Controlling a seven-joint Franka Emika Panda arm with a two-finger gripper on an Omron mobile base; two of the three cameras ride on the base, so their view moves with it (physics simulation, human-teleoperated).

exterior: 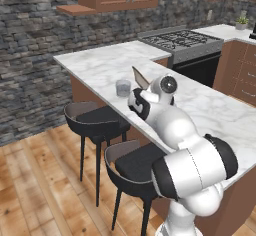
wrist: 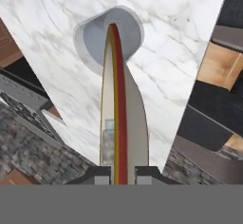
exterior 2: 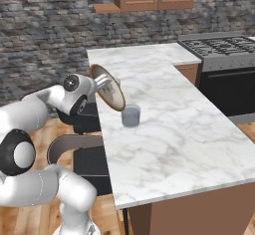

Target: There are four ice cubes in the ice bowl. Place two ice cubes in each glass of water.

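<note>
Gripping the bowl (wrist: 124, 118) by its rim, the gripper (wrist: 121, 173) is closed on it and holds it on edge, tilted above a glass (exterior 2: 131, 116). Inside the bowl, near the fingers (wrist: 101, 175), pale ice cubes (wrist: 108, 140) sit against its beige wall; how many, I cannot tell. The white arm (exterior: 170, 125) reaches low over the counter edge with the wrist bent sideways. The glass stands on the smooth marble counter (exterior 2: 169, 129), clear and cylindrical. Two dark round stools (exterior: 130, 165) stand below.
</note>
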